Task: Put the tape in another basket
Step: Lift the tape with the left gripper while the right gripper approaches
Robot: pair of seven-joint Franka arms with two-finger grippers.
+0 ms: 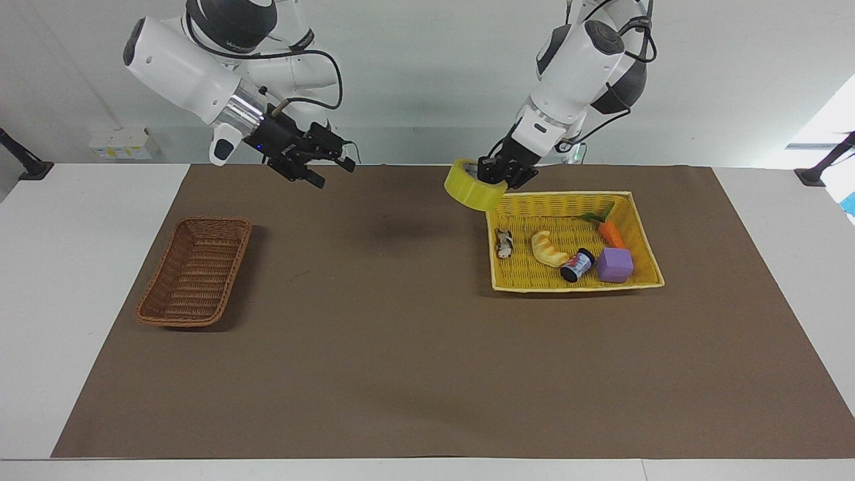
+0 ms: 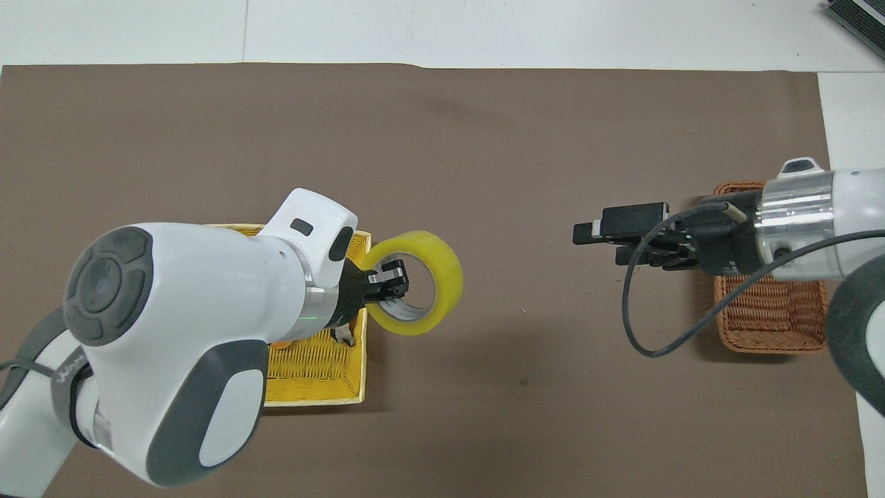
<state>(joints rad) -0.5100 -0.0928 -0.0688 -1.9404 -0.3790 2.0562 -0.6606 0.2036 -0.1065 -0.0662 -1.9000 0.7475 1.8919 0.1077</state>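
Note:
My left gripper [image 1: 493, 175] is shut on the rim of the yellow tape [image 1: 469, 189] and holds it in the air over the brown mat, just past the yellow basket's edge toward the right arm's end. It also shows in the overhead view, the gripper [image 2: 388, 282] gripping the tape [image 2: 448, 265]. The dark wicker basket [image 1: 194, 270] lies empty at the right arm's end, partly covered by the arm in the overhead view [image 2: 767, 319]. My right gripper [image 1: 330, 170] is open and empty in the air over the mat, between that basket and the tape [image 2: 596, 241].
The yellow basket [image 1: 561, 196] at the left arm's end holds a croissant toy [image 1: 549, 249], a carrot [image 1: 609, 232], a purple cube [image 1: 614, 264], a small can [image 1: 577, 265] and a small black-and-white toy [image 1: 503, 243]. A brown mat [image 1: 401, 347] covers the table.

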